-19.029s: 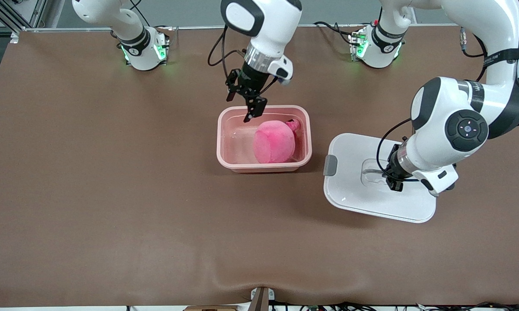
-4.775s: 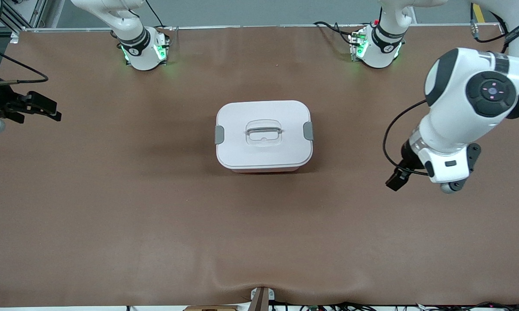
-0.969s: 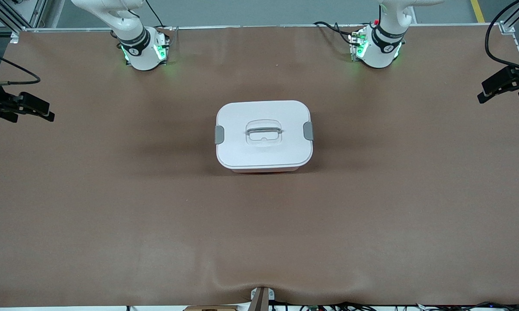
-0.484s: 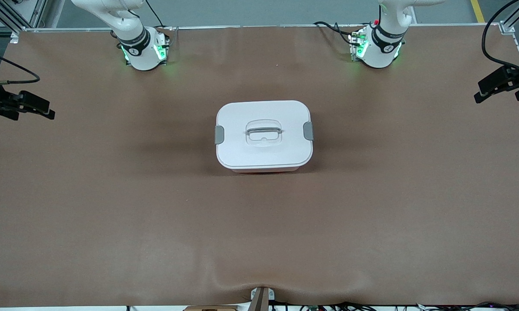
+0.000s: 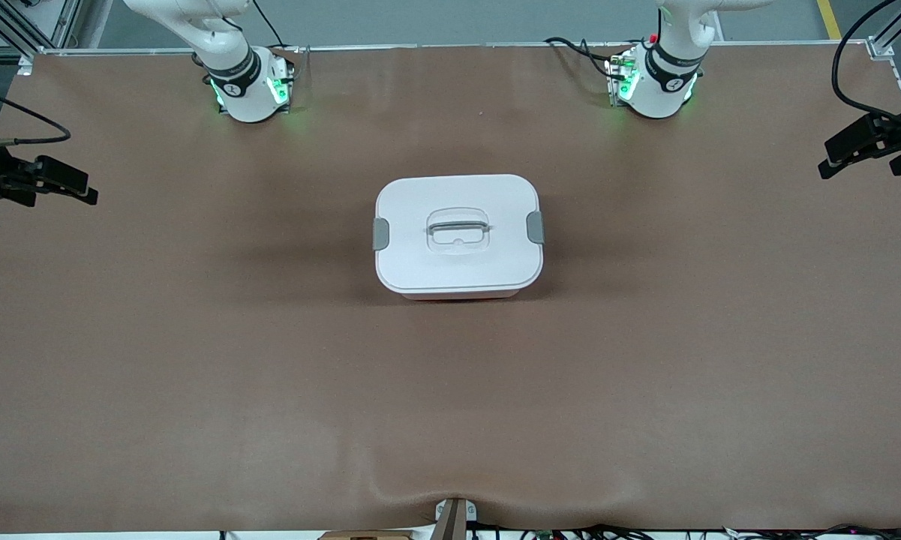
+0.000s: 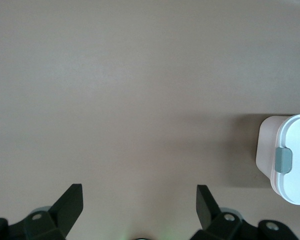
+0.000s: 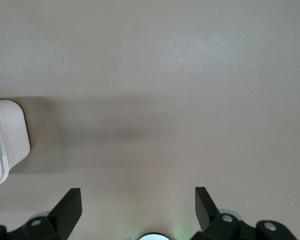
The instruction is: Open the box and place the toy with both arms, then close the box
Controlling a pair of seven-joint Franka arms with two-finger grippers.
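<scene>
The box (image 5: 458,236) stands in the middle of the table with its white lid on, grey handle (image 5: 458,225) in the recess and a grey clip (image 5: 380,233) at each short side. The toy is hidden. My left gripper (image 5: 840,154) is open and empty, up over the left arm's end of the table. My right gripper (image 5: 71,184) is open and empty, over the right arm's end. A corner of the box shows in the left wrist view (image 6: 287,160) and in the right wrist view (image 7: 5,142), well away from each gripper (image 6: 139,200) (image 7: 138,200).
The brown table cover (image 5: 270,375) spreads all round the box. The two arm bases (image 5: 247,86) (image 5: 653,82) glow green along the table edge farthest from the front camera. A small bracket (image 5: 454,517) sits at the nearest edge.
Over the last second both grippers have drifted only slightly at the table's ends. The box has not moved.
</scene>
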